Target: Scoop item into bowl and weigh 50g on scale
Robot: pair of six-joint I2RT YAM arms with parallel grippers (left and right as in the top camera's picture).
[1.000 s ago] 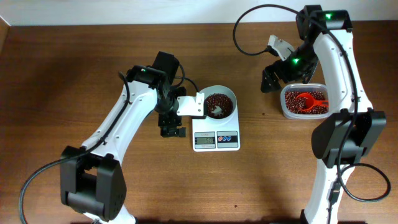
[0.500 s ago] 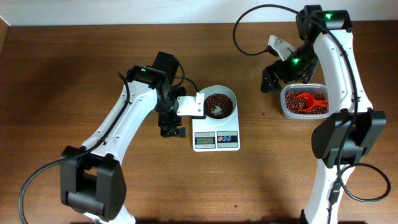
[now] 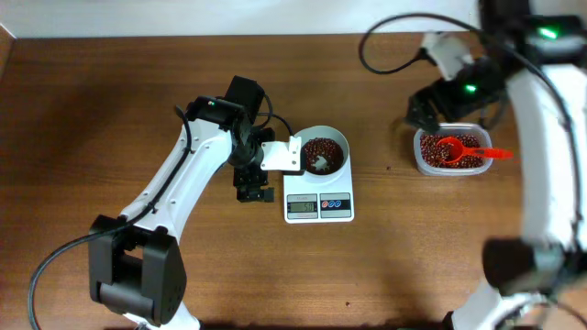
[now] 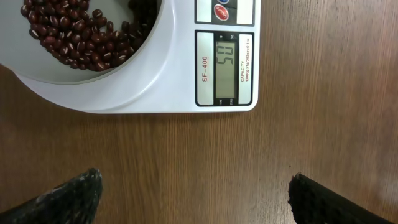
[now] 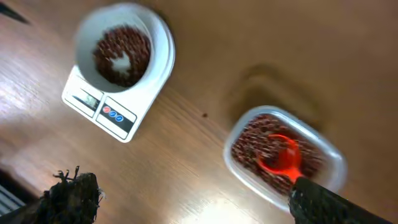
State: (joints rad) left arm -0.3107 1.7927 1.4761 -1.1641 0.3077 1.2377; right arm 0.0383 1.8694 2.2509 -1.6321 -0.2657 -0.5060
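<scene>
Both tools stand with their fingers spread wide and nothing between them: the left tool (image 3: pixel 254 193) hangs low over the bench (image 3: pixel 110 92) just beside the scale's left side, its rough black fingers (image 4: pixel 71 199) far apart at the bottom corners of the left wrist view, and the right tool (image 3: pixel 425 112), blurred in the overhead view, sits above the bench just beyond the tub's far left corner, its dark fingers (image 5: pixel 68 198) equally wide apart. Near the middle of the brown wood-grain bench lies the scale (image 3: pixel 319 207), a flat white plastic slab with a grey display (image 4: pixel 227 68) that appears to read 50 and small round red and blue buttons (image 3: pixel 336 202) on its front strip. On its platform rests the bowl (image 3: pixel 323 130), round, white and smooth, holding a heap of beans (image 3: pixel 323 149), tiny glossy oval grains of dark reddish brown, with a pale patch of the bowl's inside showing. Toward the bench's right edge sits a clear plastic tub (image 3: pixel 417 158) with rounded corners, filled with more of the same beans, and an orange-red plastic scoop (image 3: pixel 454 148) lies in them with its handle pointing over the tub's right rim.
</scene>
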